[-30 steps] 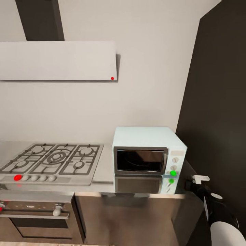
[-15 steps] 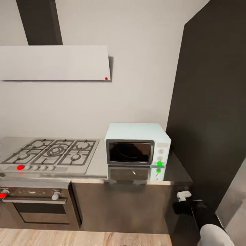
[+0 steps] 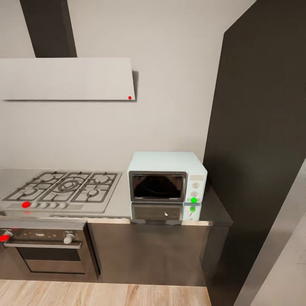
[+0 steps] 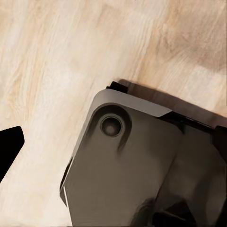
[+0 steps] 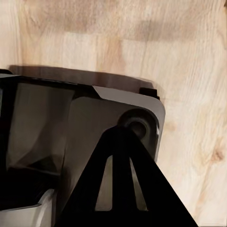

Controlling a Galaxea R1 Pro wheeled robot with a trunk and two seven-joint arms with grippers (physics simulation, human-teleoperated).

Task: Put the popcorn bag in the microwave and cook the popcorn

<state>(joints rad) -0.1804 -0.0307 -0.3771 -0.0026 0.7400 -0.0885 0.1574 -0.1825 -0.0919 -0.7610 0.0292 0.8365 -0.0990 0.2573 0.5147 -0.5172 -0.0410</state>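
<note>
Two wrist pictures look down at a light wood floor (image 4: pixel 56 52). In the left wrist picture, a grey part of the robot's base (image 4: pixel 127 170) fills the lower right, and one black fingertip (image 4: pixel 8 146) pokes in at the left edge. I cannot tell if the left gripper is open or closed. In the right wrist picture, one black finger (image 5: pixel 123 189) with long slots rises from the bottom middle over the grey base; I cannot tell if that gripper is open or closed either.

In the head picture, wood floor lies along the bottom. Above it, at lower left, is a dark oven (image 3: pixel 46 253). On the grey countertop (image 3: pixel 123 204), a gas hob (image 3: pixel 63 189) sits at the left. The pale blue microwave (image 3: pixel 165 176) stands in the middle, right of the hob, with its door shut and a green light on its knob panel. A tall dark cabinet (image 3: pixel 259 140) fills the right. A flat white hood (image 3: pixel 68 78) hangs on the wall at upper left.
</note>
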